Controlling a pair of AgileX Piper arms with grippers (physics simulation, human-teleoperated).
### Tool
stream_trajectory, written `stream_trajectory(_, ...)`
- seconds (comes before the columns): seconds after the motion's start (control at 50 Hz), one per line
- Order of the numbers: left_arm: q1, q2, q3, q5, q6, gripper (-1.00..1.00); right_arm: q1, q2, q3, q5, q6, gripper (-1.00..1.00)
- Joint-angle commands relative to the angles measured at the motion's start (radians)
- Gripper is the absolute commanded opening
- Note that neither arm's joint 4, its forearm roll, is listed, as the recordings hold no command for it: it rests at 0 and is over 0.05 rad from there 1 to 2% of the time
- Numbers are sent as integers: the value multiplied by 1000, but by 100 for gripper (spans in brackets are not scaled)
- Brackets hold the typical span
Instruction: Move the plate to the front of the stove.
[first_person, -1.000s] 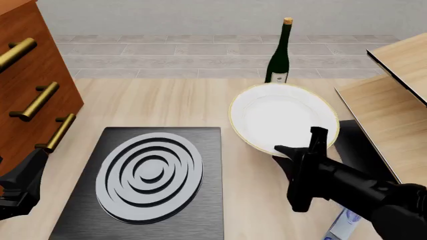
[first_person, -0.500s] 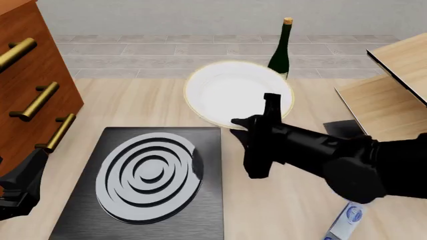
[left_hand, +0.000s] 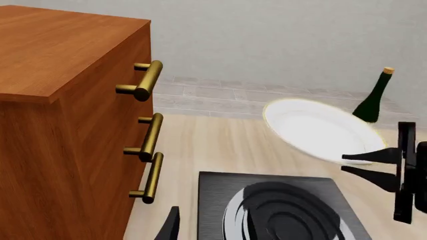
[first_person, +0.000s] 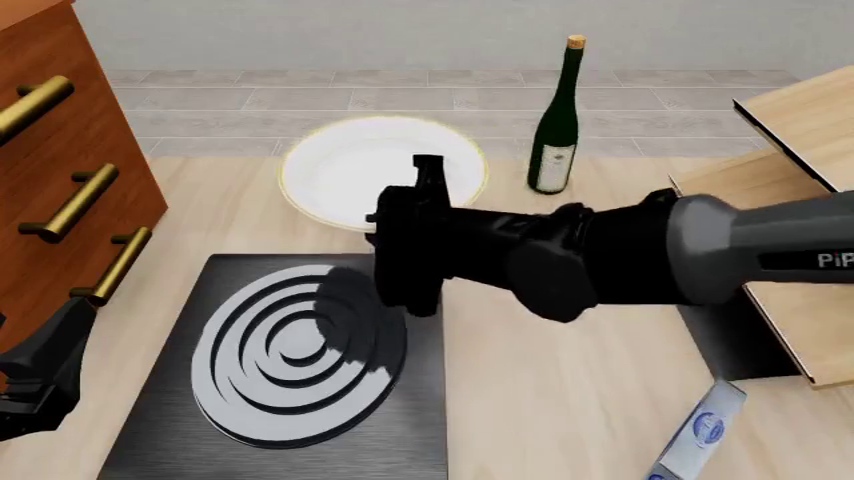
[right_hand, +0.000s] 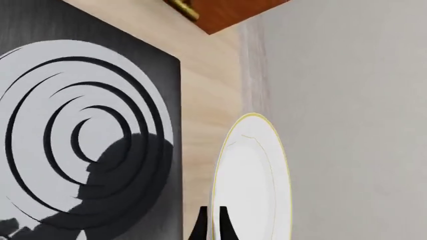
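The white plate (first_person: 363, 165) with its thin gold rim hangs tilted in the air just past the far edge of the stove (first_person: 160, 420). My right gripper (first_person: 400, 208) is shut on the plate's near rim, its arm reaching in from the right. The stove is a black slab with silver rings, and the arm's shadow falls on it. In the right wrist view the plate (right_hand: 250, 185) shows edge-on with the right gripper (right_hand: 212, 224) clamping its rim above the stove (right_hand: 87, 135). The left wrist view shows the plate (left_hand: 320, 131) and stove (left_hand: 287, 212). My left gripper (first_person: 40, 375) rests open at the front left.
A brown drawer cabinet (first_person: 54, 170) with brass handles stands left of the stove. A green wine bottle (first_person: 555, 125) stands upright behind and right of the plate. A wooden shelf (first_person: 787, 200), a plain black panel (first_person: 727, 345) and a blue-white object (first_person: 701, 432) lie at the right.
My right arm has carried the plate leftward and away from me, from right of the stove to over its far edge. The left arm has stayed still.
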Motion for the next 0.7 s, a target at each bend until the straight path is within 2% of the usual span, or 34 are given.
stream_trajectory(0.02,0,0,0,0,0,100,8,123,-196,89,12,-100)
stream_trajectory(0.4,0,-6,-1,6,0,100,-46,287,-481,215,-14,-100)
stream_trajectory(0.7,0,-10,-1,9,1,100,-75,436,-726,355,26,-100)
